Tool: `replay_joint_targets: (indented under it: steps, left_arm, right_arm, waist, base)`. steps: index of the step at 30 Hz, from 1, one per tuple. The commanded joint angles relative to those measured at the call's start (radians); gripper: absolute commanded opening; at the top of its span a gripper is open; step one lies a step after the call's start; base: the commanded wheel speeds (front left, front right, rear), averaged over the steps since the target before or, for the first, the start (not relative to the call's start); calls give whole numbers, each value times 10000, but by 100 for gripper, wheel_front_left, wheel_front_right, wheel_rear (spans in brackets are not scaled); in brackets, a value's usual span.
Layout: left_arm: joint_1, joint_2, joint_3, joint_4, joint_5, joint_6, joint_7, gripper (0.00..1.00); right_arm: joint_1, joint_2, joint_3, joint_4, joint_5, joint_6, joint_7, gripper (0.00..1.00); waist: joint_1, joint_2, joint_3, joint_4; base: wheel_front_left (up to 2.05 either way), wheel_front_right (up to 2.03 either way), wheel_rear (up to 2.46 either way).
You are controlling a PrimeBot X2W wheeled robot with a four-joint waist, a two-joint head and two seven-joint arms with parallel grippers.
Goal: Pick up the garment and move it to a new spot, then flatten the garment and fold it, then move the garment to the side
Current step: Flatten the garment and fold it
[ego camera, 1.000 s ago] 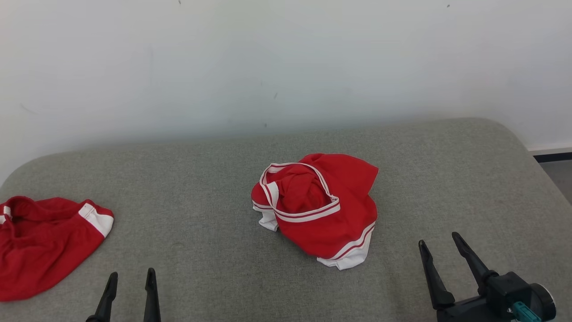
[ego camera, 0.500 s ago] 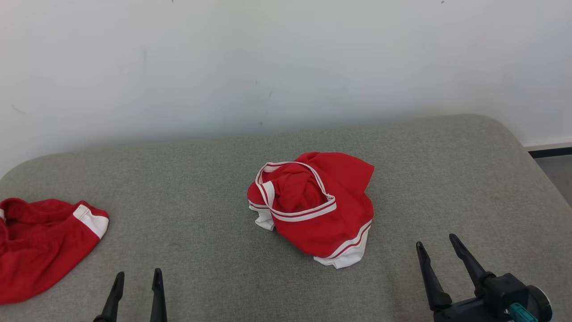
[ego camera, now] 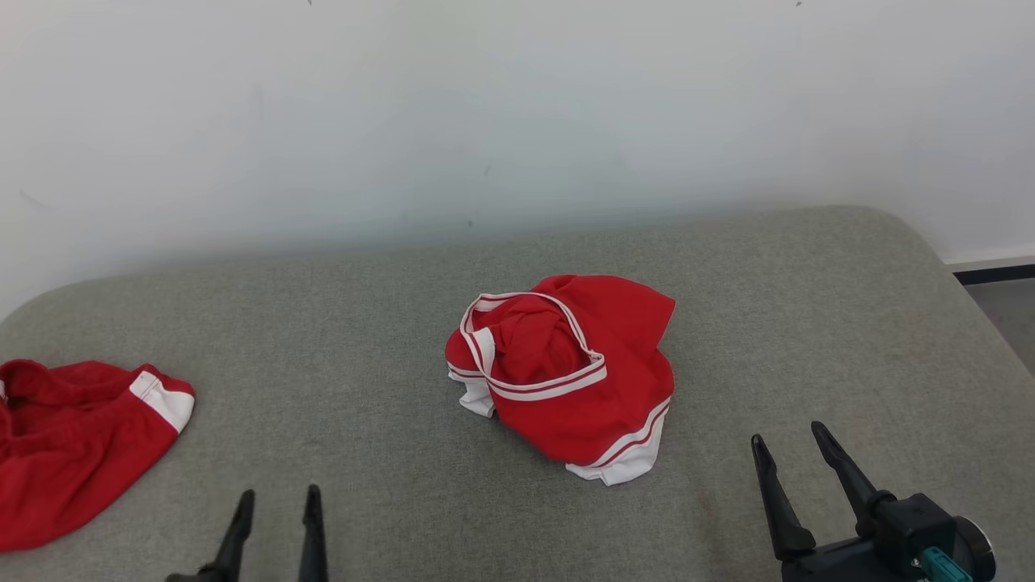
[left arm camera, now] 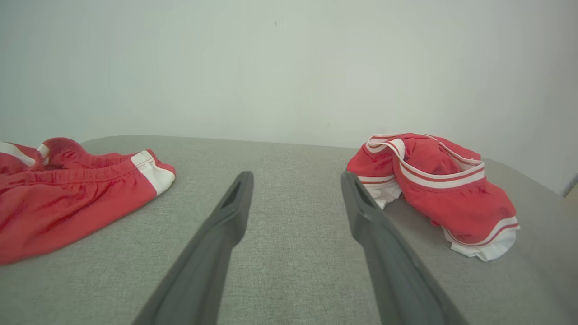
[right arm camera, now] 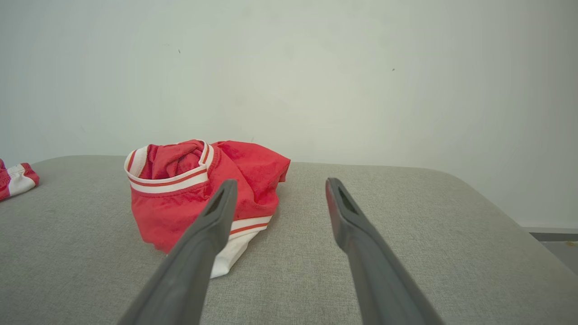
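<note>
Viewed from my head camera, the crumpled red garment [ego camera: 566, 376], trimmed in white and red stripes, lies in a heap near the middle of the grey padded surface [ego camera: 364, 323] and touches neither arm. My left gripper [ego camera: 279, 493] hovers low at the near edge, its two dark fingers spread wide and holding nothing. My right gripper [ego camera: 787, 434], at the near right, is likewise spread wide and empty, with its fingers angled toward the heap and apart from it.

A second red garment [ego camera: 73, 444] with a white band lies at the surface's left side, partly cut off by the frame and well apart from the heap. Bare grey cloth runs between the two garments, between the heap and both grippers, and on to the rounded far-right corner. The far edge of the surface meets a plain white wall [ego camera: 517, 105]. Past the right edge, a strip of floor [ego camera: 1007, 311] and dark skirting show.
</note>
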Motion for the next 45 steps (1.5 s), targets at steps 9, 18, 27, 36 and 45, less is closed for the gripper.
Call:
replay_joint_targets:
  steps: [9, 18, 27, 36, 45]
  left_arm:
    - [-2473, -16, -1143, 1461, -652, -712, 1733, 100]
    - [-4787, -14, -2531, 2838, -2009, -734, 3798, 100]
    - [-6109, 2, -3539, 4236, -2947, 74, 4536, 100]
    - [-6871, 5, -3727, 5364, -2729, 1155, 4658, 100]
    - [-7104, 4, -4106, 5863, -2485, 1612, 5149, 82]
  right_arm:
    - [-125, 95, 304, -64, 85, 9, -31, 100]
    - [-532, 164, 1148, 61, 189, 9, -31, 100]
    - [-1043, 288, 1842, 123, 441, 9, -29, 100]
    - [-1034, 383, 1864, 189, 533, 9, -30, 100]
    - [-942, 433, 1879, 220, 553, 9, -30, 100]
  waist:
    - [0, 0, 276, -700]
    - [0, 0, 881, -2168]
    - [0, 0, 1504, -3470]
    - [0, 0, 1550, -3925]
    - [0, 0, 1396, -3828]
  base:
    - [0, 0, 0]
    - [0, 0, 0]
    - [0, 0, 0]
    - [0, 0, 0]
    - [0, 0, 0]
